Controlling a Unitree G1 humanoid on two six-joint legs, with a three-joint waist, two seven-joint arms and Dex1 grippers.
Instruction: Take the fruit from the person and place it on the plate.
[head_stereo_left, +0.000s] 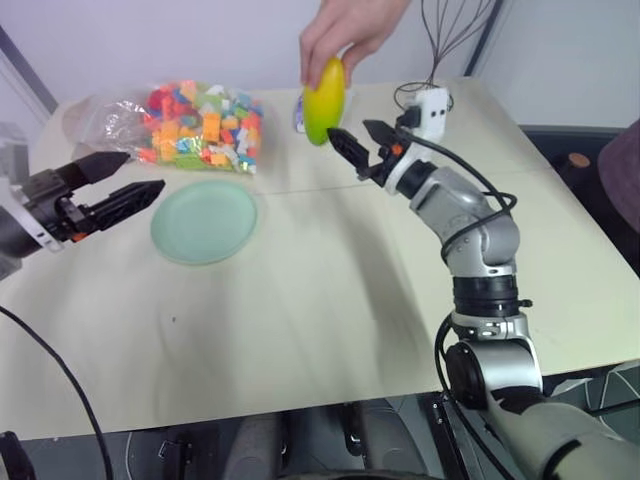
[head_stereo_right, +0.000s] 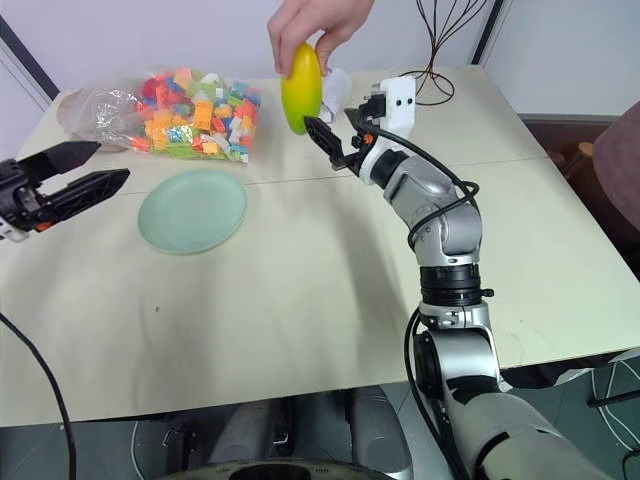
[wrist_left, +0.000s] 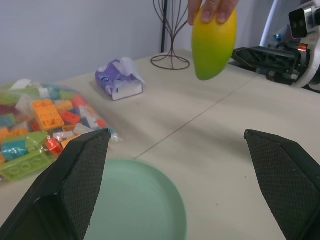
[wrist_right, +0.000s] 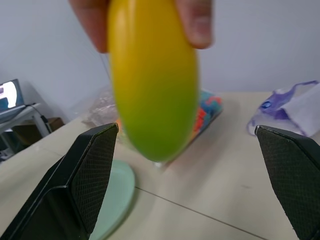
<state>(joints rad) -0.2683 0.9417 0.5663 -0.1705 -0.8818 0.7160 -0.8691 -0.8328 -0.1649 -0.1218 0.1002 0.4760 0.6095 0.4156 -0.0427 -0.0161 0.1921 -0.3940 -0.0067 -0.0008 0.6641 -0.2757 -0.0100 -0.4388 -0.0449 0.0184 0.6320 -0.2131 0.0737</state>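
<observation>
Two grippers stand with fingers apart: the left gripper (head_stereo_left: 118, 178) hovers just beside the plate (head_stereo_left: 204, 221), well apart from the fruit (head_stereo_left: 324, 101). That fruit hangs upright from the person's hand (head_stereo_left: 345, 35), just ahead of the nearer right gripper (head_stereo_left: 362, 141).

Lab or office room, plain white walls, pale worktable (head_stereo_left: 330, 300), trailing cables (head_stereo_left: 60, 380)
</observation>
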